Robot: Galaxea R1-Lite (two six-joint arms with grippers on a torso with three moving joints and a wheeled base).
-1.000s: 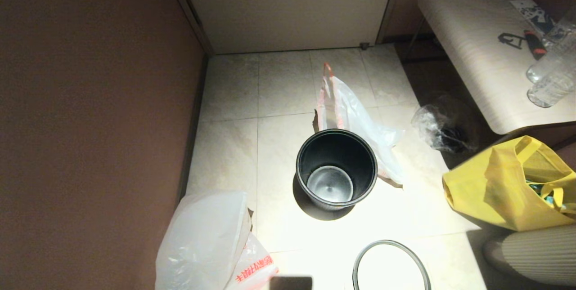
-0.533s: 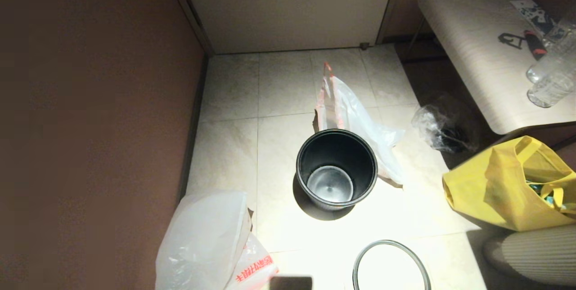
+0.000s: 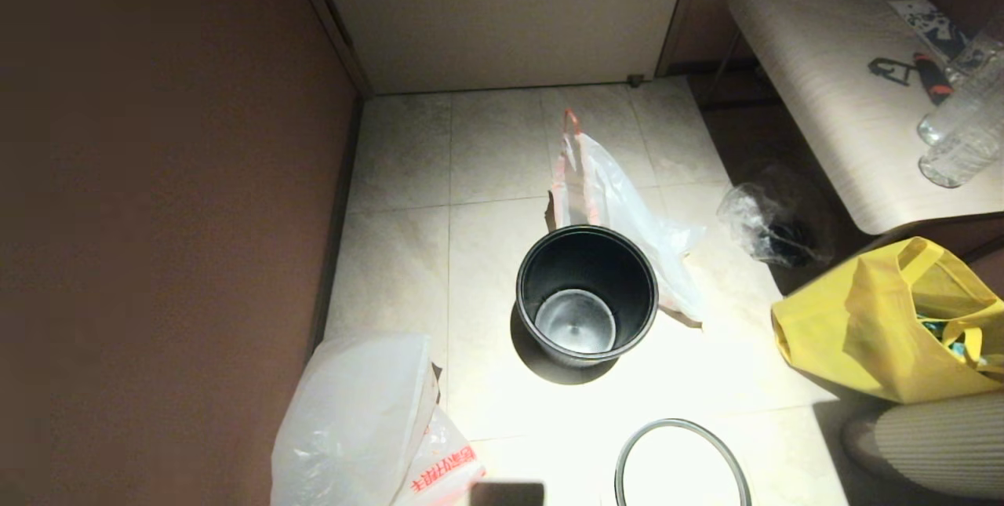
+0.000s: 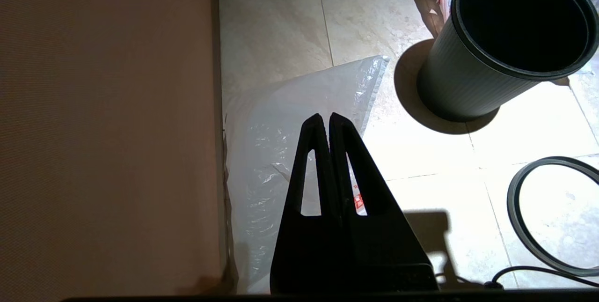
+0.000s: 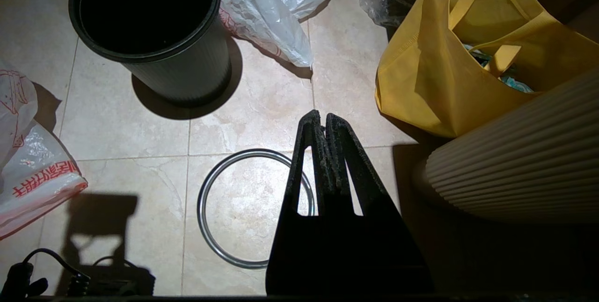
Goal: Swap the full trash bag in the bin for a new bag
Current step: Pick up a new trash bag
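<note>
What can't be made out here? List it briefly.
- Milky white plastic bag with red characters: lower part cut off by the head view's bottom edge.
- Thin grey hoop: near side cut off there too.
- Yellow tote bag: contents mostly hidden by its own walls.
- Clear bag's dark contents: unidentifiable, in shadow.

The left gripper (image 4: 325, 117), a pair of long black tapering fingers, has its tips pressed together with nothing between them, pointing down toward the floor. The right gripper (image 5: 322, 114), of the same black tapered build, is likewise closed tip to tip and empty, also aimed downward. Neither arm appears in the head view, and neither gripper touches anything
</note>
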